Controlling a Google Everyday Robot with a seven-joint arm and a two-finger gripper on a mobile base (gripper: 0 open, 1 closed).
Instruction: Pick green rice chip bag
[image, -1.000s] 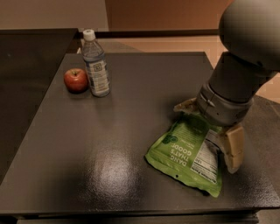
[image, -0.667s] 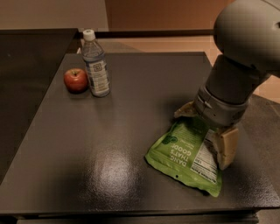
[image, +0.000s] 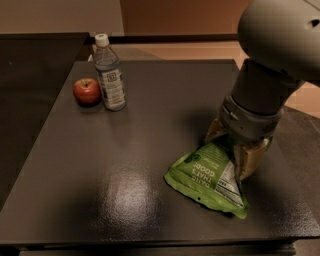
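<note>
The grey gripper (image: 229, 154), low at the dark table's (image: 150, 125) right side, hides the top end of the bright green crinkly pouch (image: 202, 176); the bulky grey arm (image: 280, 35) runs out of view top right.

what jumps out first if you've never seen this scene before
The bright green rice chip bag draws the eye first, lying on the dark table at the front right. The claw of the big grey arm is down at the bag's upper end. At the back left, well apart from them, a red apple sits beside an upright water bottle.
</note>
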